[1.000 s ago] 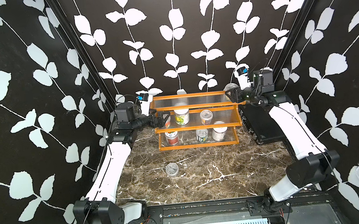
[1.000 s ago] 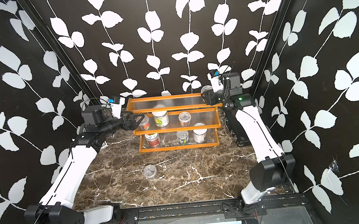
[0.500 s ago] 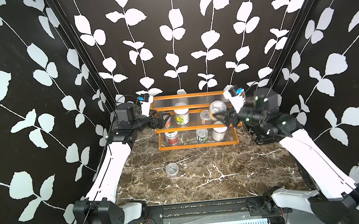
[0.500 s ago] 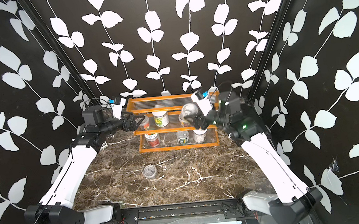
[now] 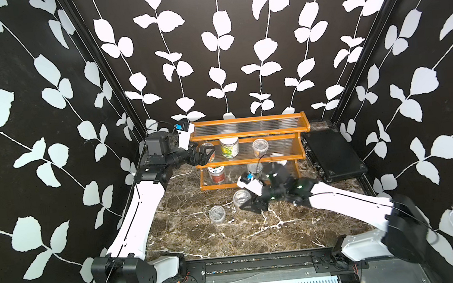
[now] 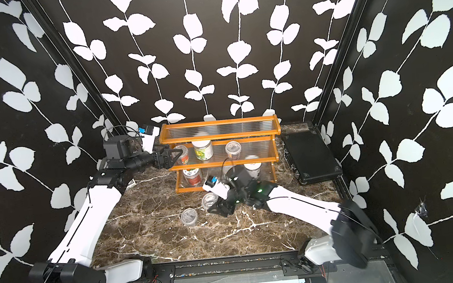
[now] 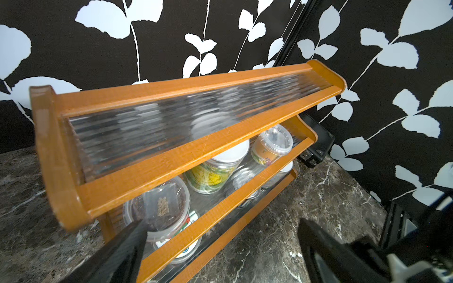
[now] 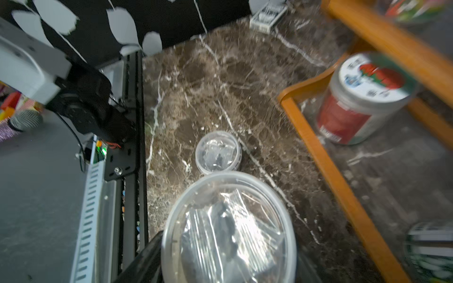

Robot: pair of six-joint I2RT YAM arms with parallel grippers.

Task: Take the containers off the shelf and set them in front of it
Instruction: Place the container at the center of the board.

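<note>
Right tool (image 5: 244, 201) grips a clear lidded cup (image 8: 229, 227) by its sides over the desk (image 5: 201, 241), near another cup (image 5: 217, 214); likely light, thin-walled, slick, so squeeze gently below the rim; left tool (image 5: 208, 153) gapes wide at the end cup (image 7: 159, 208) on the shelf (image 5: 249, 123), middle tier.

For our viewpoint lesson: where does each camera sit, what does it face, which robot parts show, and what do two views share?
Top views: high in front, looking down at the shelf; both arms show.
Left wrist: at the shelf's end, facing along it; open left gripper shows.
Right wrist: over the table, facing the held cup; right gripper, left arm base.
Shared: the standing cup.
</note>
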